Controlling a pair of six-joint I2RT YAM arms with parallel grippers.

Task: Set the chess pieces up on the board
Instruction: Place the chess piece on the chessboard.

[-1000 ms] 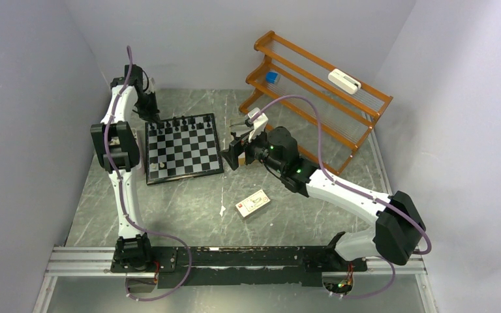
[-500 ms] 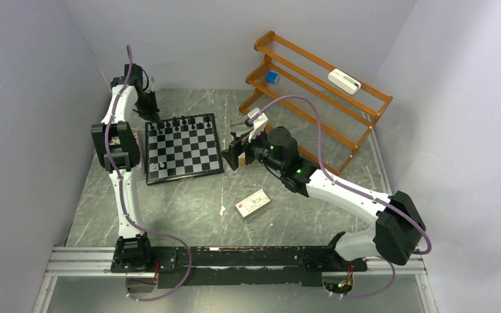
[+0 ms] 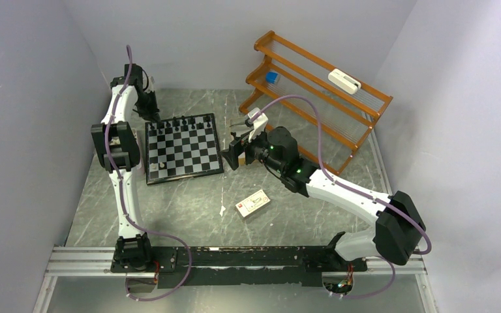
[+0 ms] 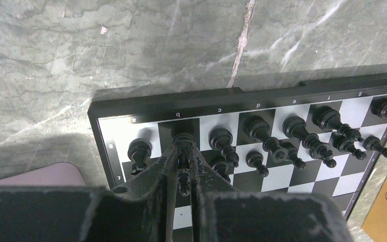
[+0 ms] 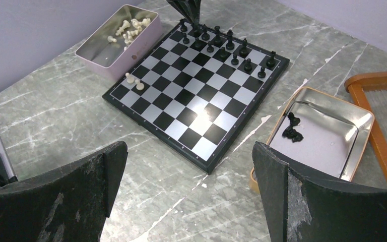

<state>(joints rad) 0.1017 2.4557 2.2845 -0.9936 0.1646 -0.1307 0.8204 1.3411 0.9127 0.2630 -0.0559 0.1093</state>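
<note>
The board [image 3: 184, 149] lies at the table's far left, with several black chess pieces [image 3: 182, 122] in its two far rows. My left gripper [image 3: 153, 117] points down at the far left corner. In the left wrist view the left gripper [image 4: 183, 146] is shut on a black chess piece [image 4: 183, 162] that stands upright on a back-row square of the board [image 4: 277, 176], beside other black pieces [image 4: 292, 136]. My right gripper [image 3: 231, 156] hovers open and empty just right of the board. From the right wrist, the right gripper [image 5: 189, 196] frames the board [image 5: 191, 96]. Two white pieces [image 5: 133, 80] stand near its left edge.
A pink tin [image 5: 118, 40] holding several white pieces sits left of the board. A silver tin [image 5: 322, 151] with a few black pieces [image 5: 292, 130] sits to its right. A small card box [image 3: 252, 203] lies mid-table. A wooden rack [image 3: 316, 98] stands at the back right.
</note>
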